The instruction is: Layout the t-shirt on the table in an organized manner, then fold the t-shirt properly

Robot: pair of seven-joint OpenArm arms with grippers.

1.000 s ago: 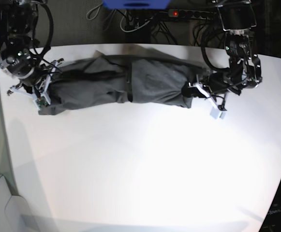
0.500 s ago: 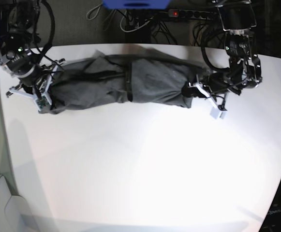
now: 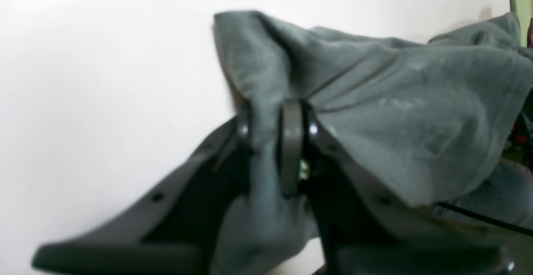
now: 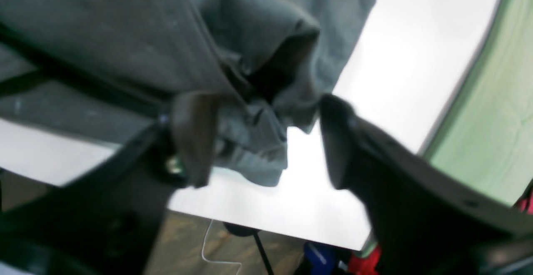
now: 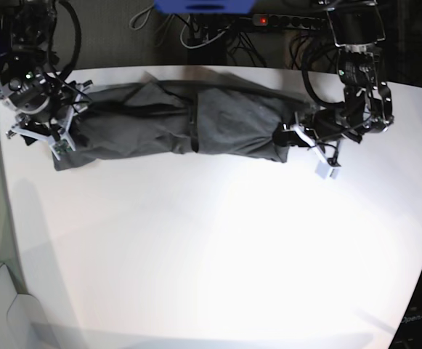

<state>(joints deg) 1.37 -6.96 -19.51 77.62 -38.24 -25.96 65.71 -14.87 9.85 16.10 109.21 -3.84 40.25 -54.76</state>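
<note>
Left hand (image 3: 272, 158) clenched on t-shirt (image 5: 189, 123); right hand (image 4: 266, 142) released, not yet clear.

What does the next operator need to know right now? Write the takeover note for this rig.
Left end effector: shut on the t-shirt, cloth pinched between its fingers.
Right end effector: open, jaws apart around a bunched corner of the shirt, not clamping it.
The t-shirt lies along the far edge of the table as a long bunched roll stretched between the two arms.
Done: shirt is on the table, drawn out lengthwise.
Left: spread it flat with sleeves out, smooth wrinkles, then fold it.
</note>
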